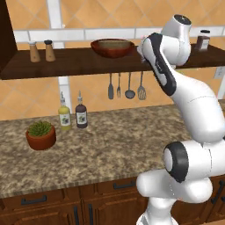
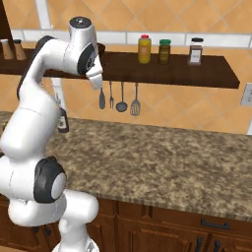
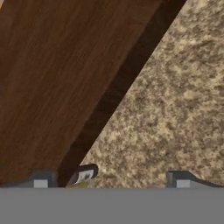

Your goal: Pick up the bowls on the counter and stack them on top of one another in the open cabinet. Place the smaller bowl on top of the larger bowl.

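Note:
The wide red-brown larger bowl (image 1: 113,52) rests on the open cabinet's dark shelf board (image 1: 74,63). The tan smaller bowl (image 1: 112,43) sits inside it. Neither bowl is on the granite counter (image 1: 110,149). My hand (image 2: 96,78) hangs just right of the bowls at the shelf's front edge, pointing down. In the hand view my gripper (image 3: 111,180) is open, its fingertips (image 3: 41,179) wide apart with nothing between them. It looks down past the shelf board (image 3: 57,78) onto the counter (image 3: 175,100).
Two shakers (image 1: 41,51) stand at the shelf's left, and several jars (image 2: 164,51) at its right. Utensils (image 1: 125,86) hang under the shelf. On the counter are a terracotta plant pot (image 1: 40,135) and two bottles (image 1: 72,114).

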